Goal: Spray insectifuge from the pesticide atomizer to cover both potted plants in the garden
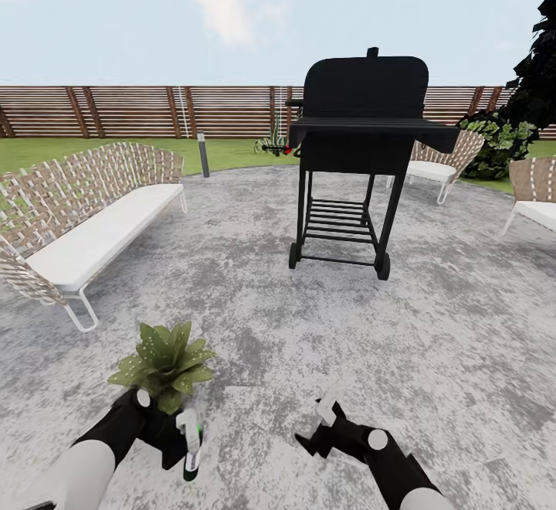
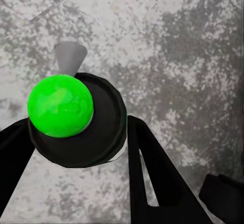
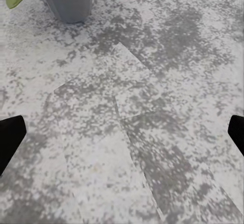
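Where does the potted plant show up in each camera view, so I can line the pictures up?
Head: plant low on the left side, just beyond the left gripper.
Left wrist: looks down on the atomizer held between the fingers, over paving.
Right wrist: the plant's grey pot and two leaves at the picture's edge.
Shared landmark: the mottled grey paving.

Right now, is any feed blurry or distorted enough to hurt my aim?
Head view: flat, even daylight, wide-angle bend at the fence, potted plant sharp. Left wrist view: pesticide atomizer blocks much of the frame. Right wrist view: paving grainy, plant pot clipped at the frame edge.
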